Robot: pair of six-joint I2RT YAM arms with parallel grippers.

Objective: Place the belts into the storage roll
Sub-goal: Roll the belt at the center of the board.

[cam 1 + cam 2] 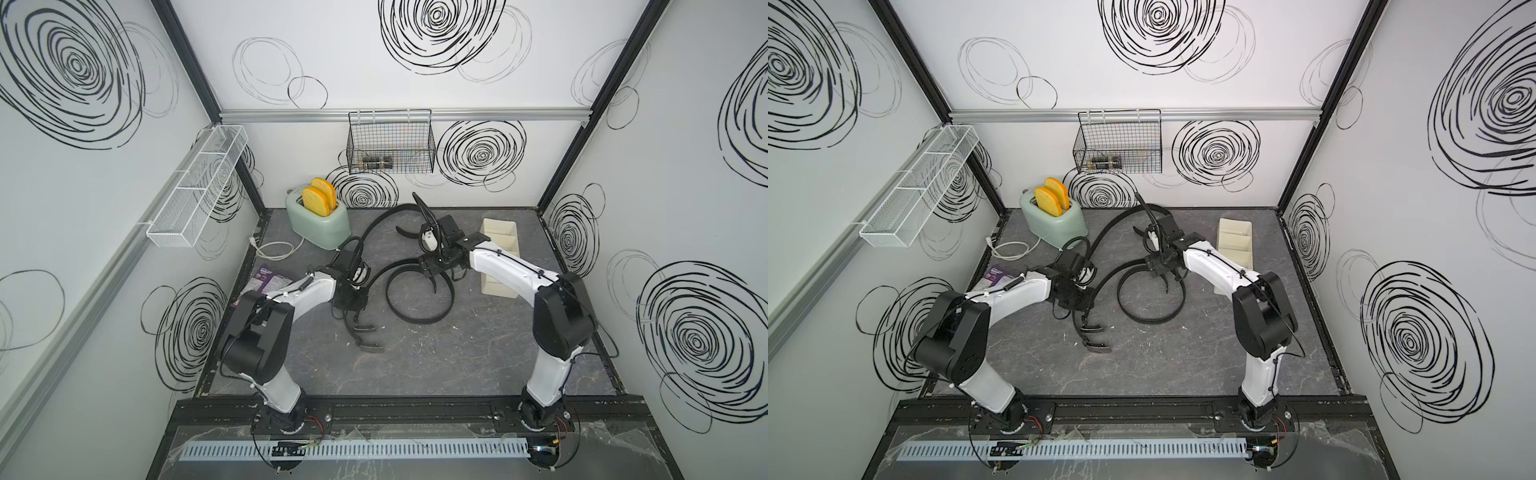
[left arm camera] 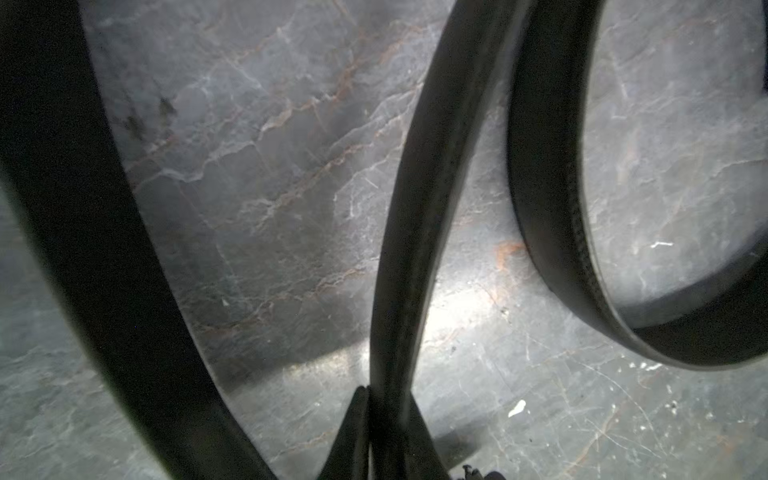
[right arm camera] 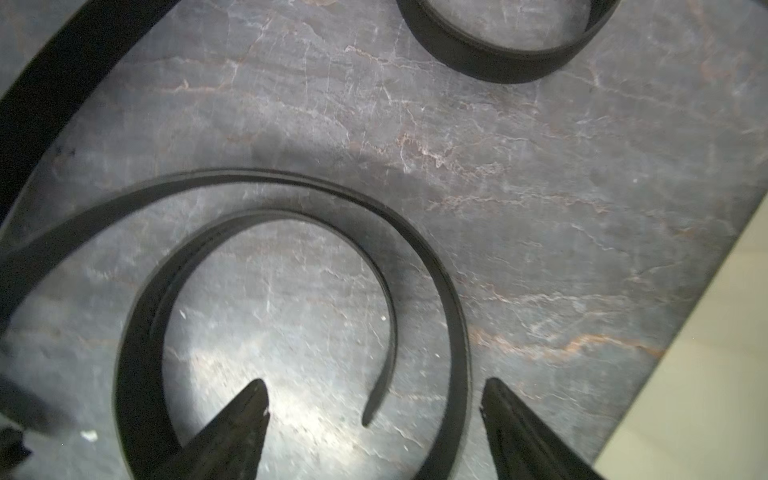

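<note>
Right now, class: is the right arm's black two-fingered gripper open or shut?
Open: the right gripper has its fingertips well apart, straddling the tip of a long black belt.

Bright and even from overhead in both top views, with only faint soft shadows on the tabletop point(image 1: 436, 361) and wide-angle bowing of the black corner posts point(image 1: 598, 108) toward the edges. Dimmer in the wrist views, with a white glare patch on the tabletop beside the belts point(image 2: 415, 232); soft-focused throughout, most blurred close to the lens and at the right tool point(image 3: 374, 401) tips.
</note>
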